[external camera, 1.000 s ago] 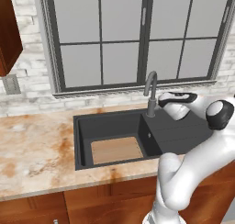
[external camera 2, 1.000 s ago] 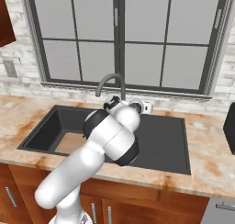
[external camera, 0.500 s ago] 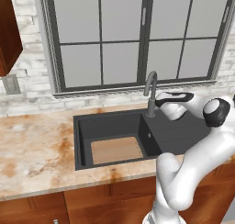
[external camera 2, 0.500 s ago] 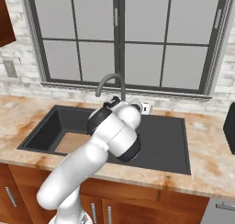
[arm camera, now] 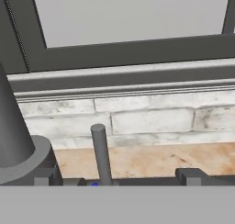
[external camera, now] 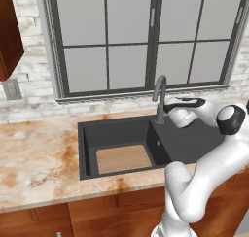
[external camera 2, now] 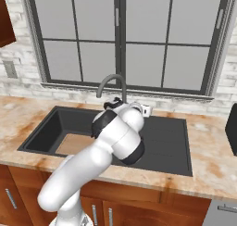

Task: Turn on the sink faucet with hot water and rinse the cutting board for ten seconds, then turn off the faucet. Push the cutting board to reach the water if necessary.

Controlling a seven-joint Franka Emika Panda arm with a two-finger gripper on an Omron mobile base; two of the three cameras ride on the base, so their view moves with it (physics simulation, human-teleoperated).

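At the kitchen window, the white arm reaches across the dark sink [external camera: 87, 148] with its gripper [arm camera: 114, 178] brought up to the sink faucet [external camera: 159, 97], jaws spread wide and holding nothing. The hand view shows the faucet's slim lever [arm camera: 100, 154] standing upright between the two finger tips, nearer the one at 9 o'clock, with the thick faucet base [arm camera: 20, 154] farther out at 9 o'clock.

The cutting board [external camera: 124, 158] lies flat on the basin floor at about 7 o'clock from the faucet's foot, toward the front of the basin; in the right base view it shows as a tan patch [external camera 2: 74, 144] beside the arm. No water runs from the spout.

The step in hand appears to be working the lever to start hot water. Done well, the gripper would centre on the lever before pressing, so one finger pushes squarely against the shaft rather than glancing off its rounded top, and would move it steadily to the hot side without striking the base. The board seems to sit short of the spout's drop line, so a push toward the stream may be needed.

No brand, label or legible writing appears on the faucet, sink, worktop [external camera: 34, 158] or wall.
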